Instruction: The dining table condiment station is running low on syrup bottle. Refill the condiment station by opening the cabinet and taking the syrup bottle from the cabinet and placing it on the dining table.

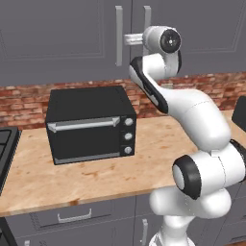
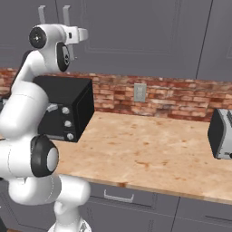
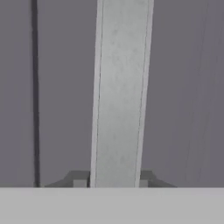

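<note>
Silver and flat-faced, the bar handle [image 3: 119,96] was seen closest of all in the hand view, running upright between the two dark fingertips [image 3: 79,181] of the gripper [image 3: 111,183], which were pressed against its edges in a pinch. That handle belonged to the grey cabinet [image 1: 57,38], whose doors were shut, so the syrup bottle was hidden and its place could only be presumed to be inside. The bar was judged stiff and smooth, likely slippery under a loose pinch, and best taken around its middle so the door would swing without twisting; the door itself was judged light but hinged. In the base views the arm was reared high above the worktop [image 2: 149,149], elbow bent, with the wrist turned level and the gripper [image 1: 126,39] reaching to the handles [image 1: 118,36], above the black toaster oven [image 1: 90,125].
</note>
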